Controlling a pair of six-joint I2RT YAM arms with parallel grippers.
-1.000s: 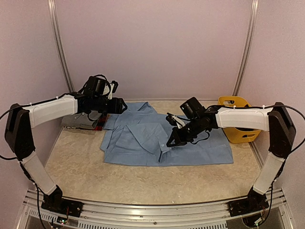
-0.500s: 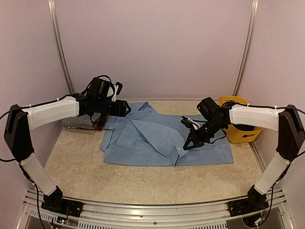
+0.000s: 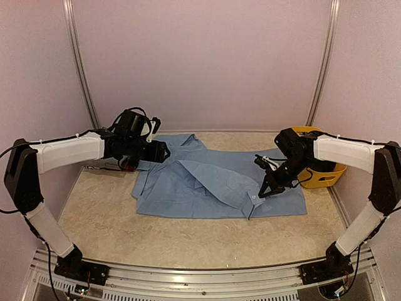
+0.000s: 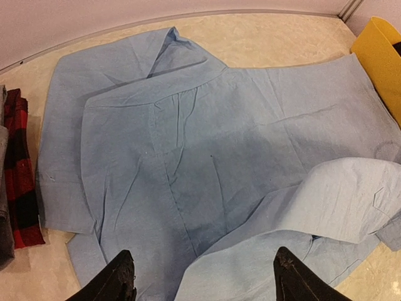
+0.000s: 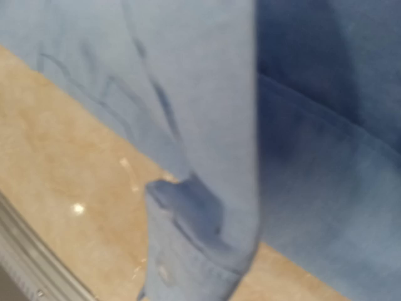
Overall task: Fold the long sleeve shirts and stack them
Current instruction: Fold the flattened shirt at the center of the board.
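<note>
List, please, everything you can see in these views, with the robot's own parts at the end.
light blue shirt: one, light blue, spread over the table's middle
plaid shirt: one, red and black, far left, beside the light blue shirt
grey shirt: one, grey, left of the plaid shirt, mostly out of view
basket: one, yellow, far right
table: one, beige marbled, under everything
left gripper: one, black, open and empty, above the light blue shirt's left part
right gripper: one, black, shut on the light blue shirt's sleeve, near the basket
</note>
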